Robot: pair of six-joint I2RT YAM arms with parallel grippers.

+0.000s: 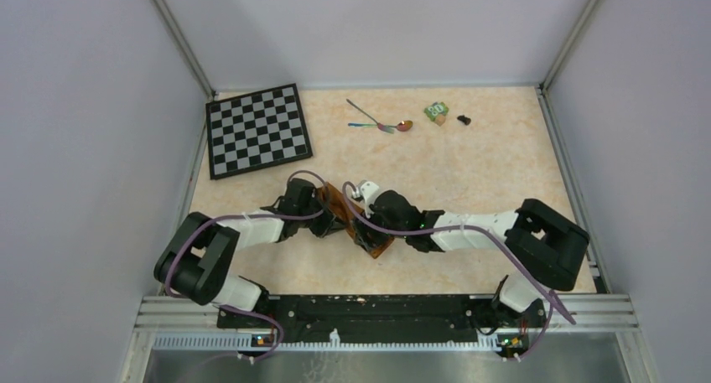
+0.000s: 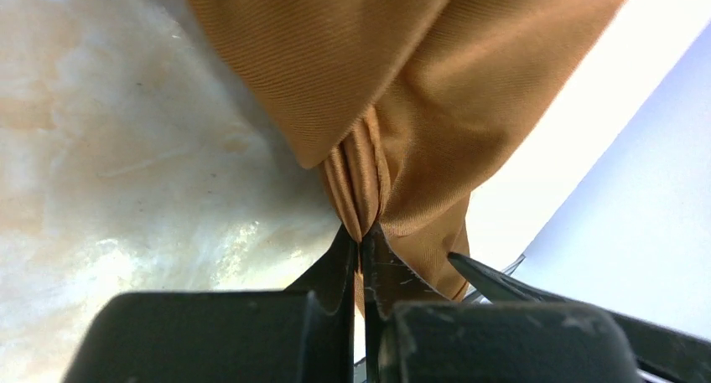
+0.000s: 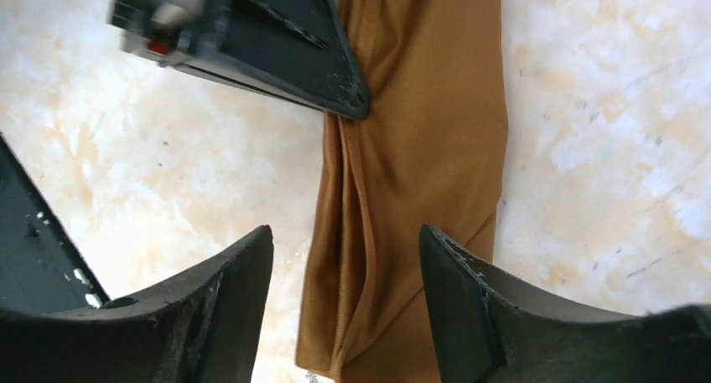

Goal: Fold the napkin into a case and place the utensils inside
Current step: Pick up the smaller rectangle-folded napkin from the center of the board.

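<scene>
The left gripper [image 2: 362,232] is clamped on a bunched pleat of the napkin [image 2: 419,81], which lies on the near side of the chessboard [image 1: 257,130], to its right. The right gripper [image 3: 345,236] straddles the cloth, jaws apart. Pulled from that single pinch, the fold could skew or unravel. The utensils [image 1: 381,123] lie right of the chessboard.

Black-and-white chessboard [image 1: 258,130]: lying flat on the marbled beige counter [image 1: 486,169], well beyond the fingers [image 3: 226,307] and to their left, near the far left corner. Small green block [image 1: 435,111] and small black object [image 1: 464,119]: near each other but apart, well beyond the fingers and to their right, close to the counter's far edge.
</scene>
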